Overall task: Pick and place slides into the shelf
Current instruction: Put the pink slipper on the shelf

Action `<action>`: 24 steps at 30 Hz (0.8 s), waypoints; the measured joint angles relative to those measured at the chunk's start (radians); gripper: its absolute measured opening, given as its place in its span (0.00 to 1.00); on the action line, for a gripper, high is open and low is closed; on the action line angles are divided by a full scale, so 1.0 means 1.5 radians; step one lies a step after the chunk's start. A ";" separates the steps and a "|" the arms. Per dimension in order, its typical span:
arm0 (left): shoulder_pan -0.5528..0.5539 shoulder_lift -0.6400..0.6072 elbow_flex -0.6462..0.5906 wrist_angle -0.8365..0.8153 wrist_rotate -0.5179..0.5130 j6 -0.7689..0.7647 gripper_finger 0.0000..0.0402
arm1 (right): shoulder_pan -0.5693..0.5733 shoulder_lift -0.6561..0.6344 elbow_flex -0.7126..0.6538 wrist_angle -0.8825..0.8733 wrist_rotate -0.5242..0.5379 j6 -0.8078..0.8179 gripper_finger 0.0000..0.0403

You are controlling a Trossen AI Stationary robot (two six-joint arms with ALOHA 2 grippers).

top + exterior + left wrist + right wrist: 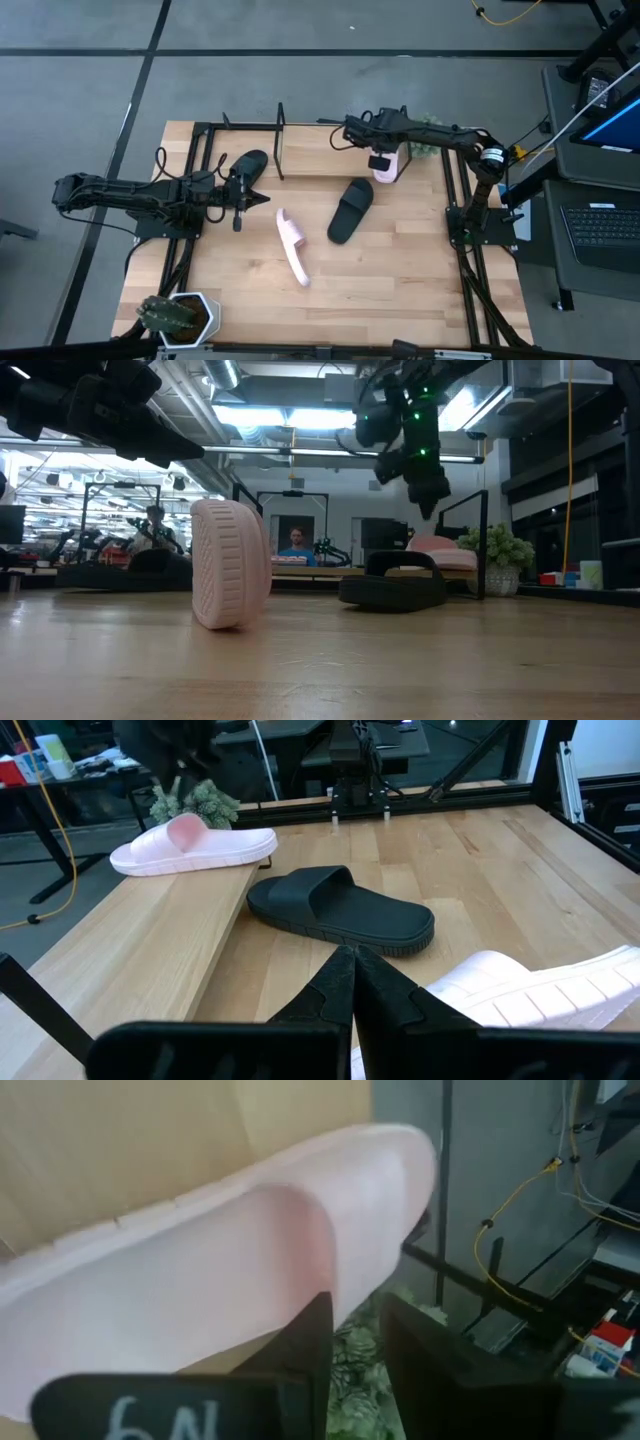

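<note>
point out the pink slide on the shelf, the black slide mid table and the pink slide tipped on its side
pink slide on the shelf (190, 845): left wrist view, on its strap
black slide mid table (323, 216): high view, on its strap
tipped pink slide (292, 245): high view, on its sole edge

The left tool covers part of a black slide. In the right wrist view, the pink slide runs past the edge.

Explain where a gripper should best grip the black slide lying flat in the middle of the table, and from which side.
Grip the black slide by its wide strap, coming down from above. It lies sole-down, so the strap arches clear of the footbed; one finger could probably slip beneath it.
</note>
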 joint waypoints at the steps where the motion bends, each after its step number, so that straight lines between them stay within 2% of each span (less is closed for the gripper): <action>1: 0.000 0.000 0.000 0.000 0.000 0.000 0.00 | 0.002 0.000 0.009 -0.005 0.000 0.002 0.22; 9: 0.000 0.000 0.000 0.000 0.000 -0.001 0.00 | 0.019 0.000 0.085 -0.030 0.000 0.022 0.22; 16: 0.000 0.000 0.000 0.000 0.000 -0.003 0.00 | 0.033 -0.006 0.156 -0.122 -0.001 0.089 0.21; 21: 0.000 0.000 0.000 0.000 0.000 -0.032 0.00 | 0.047 -0.006 0.212 -0.200 -0.003 0.161 0.14; 24: 0.000 0.000 0.000 -0.005 0.000 -0.035 0.00 | 0.058 -0.010 0.214 -0.221 -0.006 0.211 0.08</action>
